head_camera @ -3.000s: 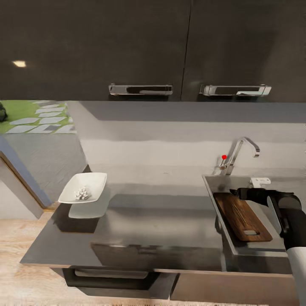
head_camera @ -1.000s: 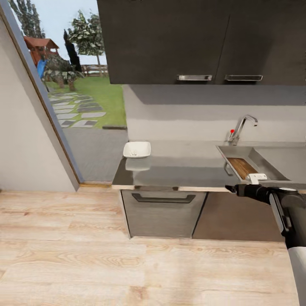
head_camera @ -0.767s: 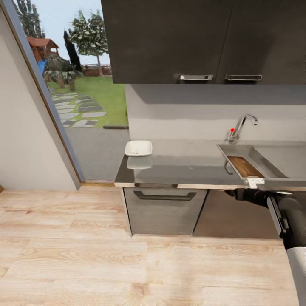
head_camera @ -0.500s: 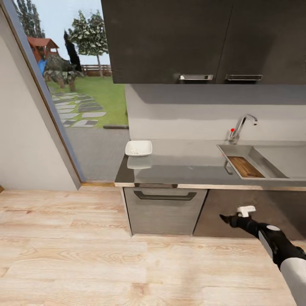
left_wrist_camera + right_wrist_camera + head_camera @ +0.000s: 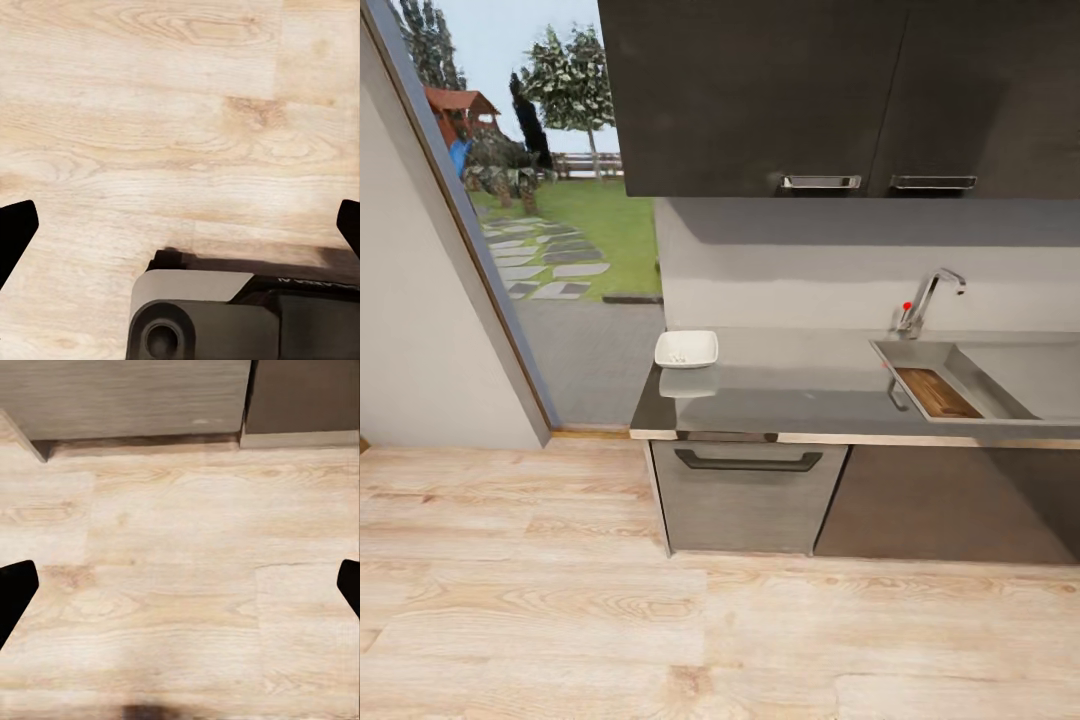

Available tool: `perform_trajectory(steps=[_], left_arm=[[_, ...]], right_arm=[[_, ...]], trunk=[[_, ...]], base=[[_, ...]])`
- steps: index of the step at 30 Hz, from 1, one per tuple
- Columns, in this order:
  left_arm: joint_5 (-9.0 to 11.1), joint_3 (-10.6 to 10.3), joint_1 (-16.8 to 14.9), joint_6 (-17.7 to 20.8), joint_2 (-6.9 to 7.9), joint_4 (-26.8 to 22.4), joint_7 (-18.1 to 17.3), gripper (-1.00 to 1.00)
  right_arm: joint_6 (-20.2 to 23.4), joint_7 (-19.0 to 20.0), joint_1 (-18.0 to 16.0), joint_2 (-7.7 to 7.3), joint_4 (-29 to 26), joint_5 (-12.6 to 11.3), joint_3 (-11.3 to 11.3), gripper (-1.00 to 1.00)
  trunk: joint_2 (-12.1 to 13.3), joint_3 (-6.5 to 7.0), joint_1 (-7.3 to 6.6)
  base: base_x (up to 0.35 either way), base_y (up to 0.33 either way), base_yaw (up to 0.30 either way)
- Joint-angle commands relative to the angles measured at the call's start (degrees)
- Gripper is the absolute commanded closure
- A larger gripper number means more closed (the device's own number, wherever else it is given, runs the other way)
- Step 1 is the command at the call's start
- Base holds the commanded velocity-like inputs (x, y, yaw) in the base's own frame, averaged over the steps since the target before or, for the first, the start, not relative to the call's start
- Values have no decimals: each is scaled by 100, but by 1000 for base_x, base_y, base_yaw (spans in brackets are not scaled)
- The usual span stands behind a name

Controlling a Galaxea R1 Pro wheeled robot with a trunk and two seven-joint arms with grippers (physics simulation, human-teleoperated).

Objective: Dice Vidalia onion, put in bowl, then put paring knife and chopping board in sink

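With both grippers hanging wide open and empty over the wood floor (image 5: 180, 585), the chopping board (image 5: 936, 392) is lying in the sink (image 5: 1000, 372), likely rigid and fairly heavy, best gripped across a thick edge.

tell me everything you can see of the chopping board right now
The chopping board is a dark brown rectangular wooden slab with visible grain. It lies flat inside the sink, along the basin's left wall, its long side running away from the camera. A small slot-like handle hole seems to sit at its near end. No gripper touches it. The tap stands behind it.
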Motion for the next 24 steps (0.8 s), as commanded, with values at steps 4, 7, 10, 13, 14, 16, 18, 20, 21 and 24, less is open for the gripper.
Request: perform_trajectory(steps=[4,7,10,13,14,16,18,20,21,24], left_arm=[[53,-56,-6,-21,51,57,25,-100],[53,-56,-5,-26,90,57,26,-100],[53,-56,-4,-29,160,52,25,-100],[53,-56,-6,-34,191,51,28,-100],[53,-56,-6,-36,198,50,32,-100],[54,-47,-5,-38,246,46,44,-100],[61,-31,-3,-66,321,42,54,-100],[67,-28,-6,-98,360,38,59,-100],[68,-32,-6,-119,368,37,60,-100],[79,-37,-6,-424,381,53,76,-100]], right_arm=[[-351,-664,217,101,-95,9,-100,-100],[-360,-720,217,95,-99,-4,-114,-100],[-361,-727,217,89,-100,-6,-116,-100],[-361,-728,217,65,-100,-7,-122,-100],[-361,-729,217,44,-103,-7,-125,-100],[-361,-732,217,-29,-107,-7,-131,-100],[-361,-736,217,-96,-108,-7,-133,-100],[-361,-736,217,-120,-111,-7,-134,-100],[-361,-736,217,-125,-110,-7,-134,-100],[-361,-736,217,-124,-109,-7,-134,-100]], trunk=[[-10,-10,4],[-10,-2,4],[-10,21,4],[-10,47,4],[-10,56,4],[-10,75,4],[-10,93,4],[-10,111,4],[-10,120,4],[-10,147,4]], base=[[0,0,0],[0,0,0],[0,0,0],[0,0,0],[0,0,0],[0,0,0],[0,0,0],[0,0,0],[0,0,0],[0,0,0]])
